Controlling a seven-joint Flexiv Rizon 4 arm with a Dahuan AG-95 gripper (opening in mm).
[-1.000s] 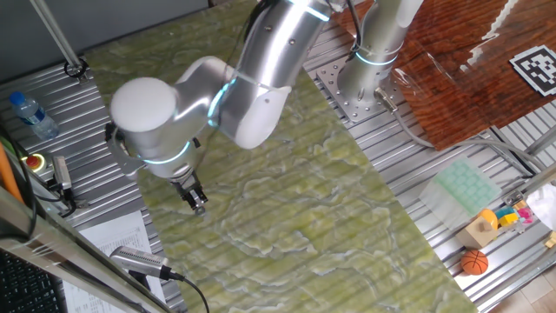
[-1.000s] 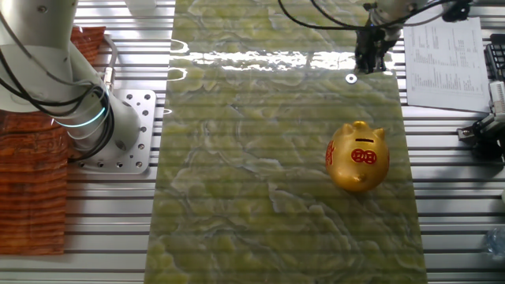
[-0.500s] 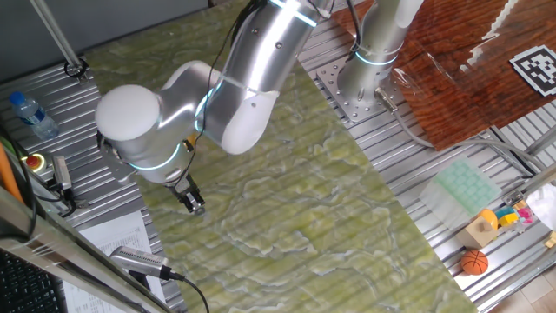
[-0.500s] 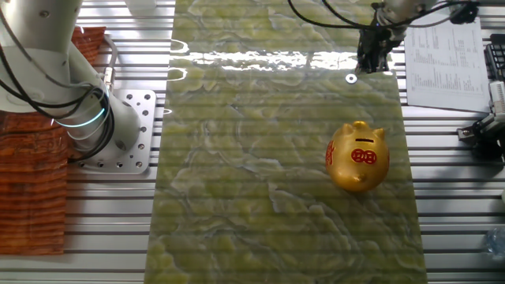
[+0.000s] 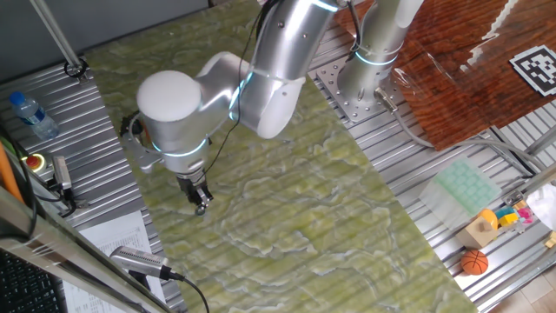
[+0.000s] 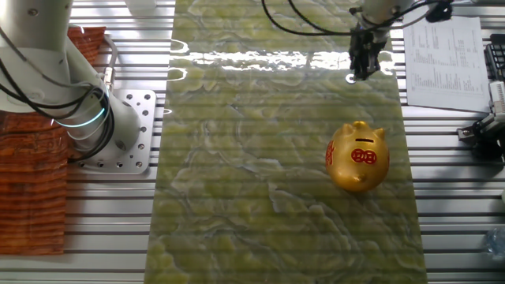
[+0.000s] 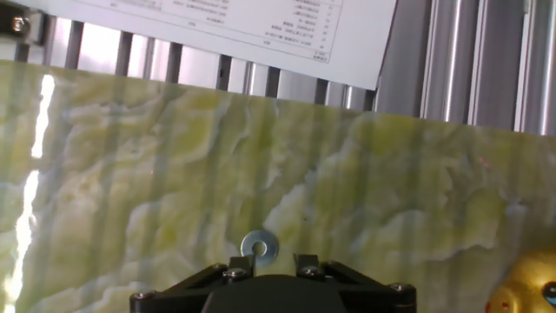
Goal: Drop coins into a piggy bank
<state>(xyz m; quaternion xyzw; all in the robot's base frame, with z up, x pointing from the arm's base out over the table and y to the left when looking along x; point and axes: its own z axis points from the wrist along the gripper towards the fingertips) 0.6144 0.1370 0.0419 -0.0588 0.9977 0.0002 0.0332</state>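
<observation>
I see the tool (image 6: 360,72) low over the green marbled tabletop (image 6: 260,158), jaws slightly open. The coin (image 7: 259,246) lies flat just beneath; the piggy bank (image 6: 359,156) stands nearby, paper sheet (image 6: 442,51) alongside.

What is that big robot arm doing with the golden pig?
The arm is trying to feed a piggy bank. Its gripper is down low over the green mat, right above a small ring-shaped coin lying flat there, which nothing holds yet. From these views I can tell the fingers stand slightly open. The gold piggy bank sits a little way off on the same mat, slot facing up, waiting. No coin is over the slot yet.
</observation>
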